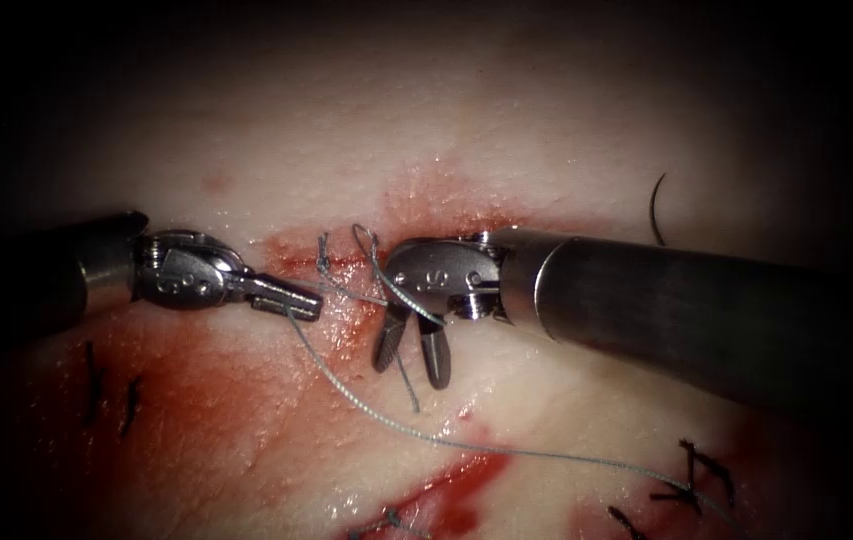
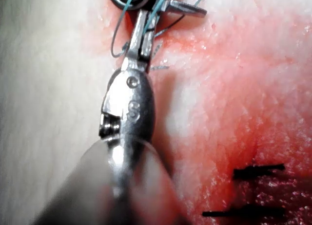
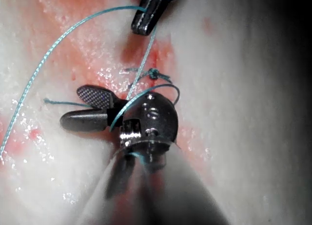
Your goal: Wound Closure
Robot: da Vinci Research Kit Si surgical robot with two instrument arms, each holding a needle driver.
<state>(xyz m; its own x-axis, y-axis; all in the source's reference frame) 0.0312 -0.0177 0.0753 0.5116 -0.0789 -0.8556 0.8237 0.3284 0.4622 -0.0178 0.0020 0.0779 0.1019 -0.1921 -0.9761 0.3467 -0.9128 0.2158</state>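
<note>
Left claw point(image 1: 308, 302) clamped shut on the thread point(image 1: 366, 405), just left of the knot point(image 1: 323, 264) sitting at the cut point(image 1: 346, 325). Same grip seen from the left wrist view, claw point(image 2: 141, 30) pinched on the pale strand.

Right claw point(image 1: 411, 372) spread open, pointing down just right of the cut and holding nothing. A loop of thread draped round its wrist; a short cut end point(image 1: 408, 385) lying between the two open jaws. Right wrist view agrees: claw point(image 3: 73, 108) agape, thread arcing over its joint.

Needle point(image 1: 655, 208) lying on the tissue point(image 1: 546, 120), well to the right of the cut, held by neither tool and apparently not in the tissue. Long run of thread trailing off lower right across the red fluid point(image 1: 466, 490).

Judged as a knot throw in progress. To do it well:
- Hold steady, gentle tension with the left claw, so the loop does not slip off the right wrist.
- Seat the short end deep between the open jaws rather than at the very tips.
- Avoid lifting the existing knot or dragging thread hard across the cut edge.
- Mind the free needle; slack must not drag it.
</note>
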